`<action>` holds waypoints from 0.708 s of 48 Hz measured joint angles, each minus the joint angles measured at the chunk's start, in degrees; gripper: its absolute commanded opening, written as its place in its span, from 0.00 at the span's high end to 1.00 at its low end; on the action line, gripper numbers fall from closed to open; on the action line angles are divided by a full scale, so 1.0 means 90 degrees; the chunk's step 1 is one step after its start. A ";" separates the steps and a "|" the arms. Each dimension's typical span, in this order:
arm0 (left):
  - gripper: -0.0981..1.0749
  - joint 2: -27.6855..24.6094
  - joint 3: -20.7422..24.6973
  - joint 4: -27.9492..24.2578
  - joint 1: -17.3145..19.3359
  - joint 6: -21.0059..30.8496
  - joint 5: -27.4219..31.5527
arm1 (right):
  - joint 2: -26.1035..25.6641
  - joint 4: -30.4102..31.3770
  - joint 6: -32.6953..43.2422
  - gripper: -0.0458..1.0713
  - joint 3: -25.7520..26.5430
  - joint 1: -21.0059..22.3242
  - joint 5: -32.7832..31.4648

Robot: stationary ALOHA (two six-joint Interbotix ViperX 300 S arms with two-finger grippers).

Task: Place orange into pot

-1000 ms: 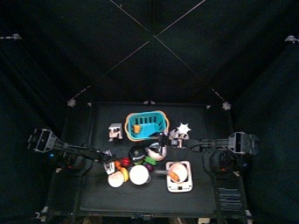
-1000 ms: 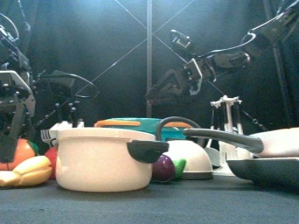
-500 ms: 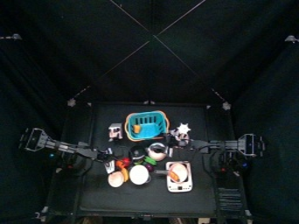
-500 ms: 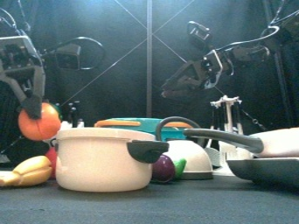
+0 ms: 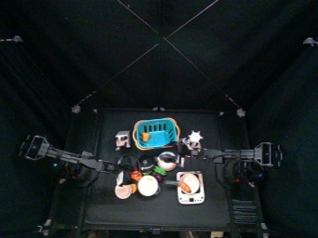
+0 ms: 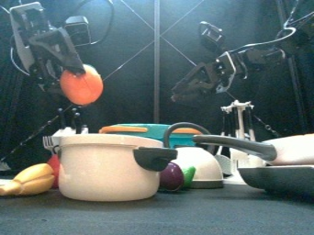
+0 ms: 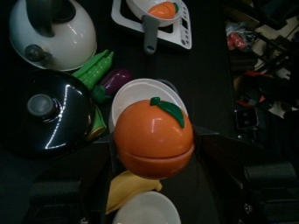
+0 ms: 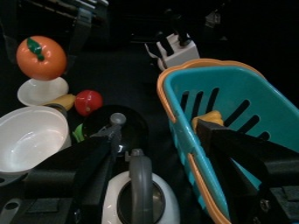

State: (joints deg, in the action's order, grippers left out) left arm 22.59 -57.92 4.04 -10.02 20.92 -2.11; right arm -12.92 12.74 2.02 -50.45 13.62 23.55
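One orange (image 6: 81, 85) higher, left pincer (image 6: 68, 66)

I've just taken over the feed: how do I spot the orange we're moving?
Look above the cream pot at the table's left front. The orange hangs in the air there, clamped in the left gripper. It is the only round orange fruit off the table, with a green leaf.

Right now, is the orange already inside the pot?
No, the left gripper holds the orange up in the air, well above the pot.
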 measured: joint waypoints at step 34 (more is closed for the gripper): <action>0.20 -0.2080 0.1084 -0.0234 -0.0146 -0.0039 0.0293 | 0.0000 0.0010 0.0010 0.07 0.0000 0.0000 0.0010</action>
State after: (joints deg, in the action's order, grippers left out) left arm 3.87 -48.16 1.93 -11.34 20.57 0.53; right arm -12.92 12.83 2.11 -50.45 13.62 23.64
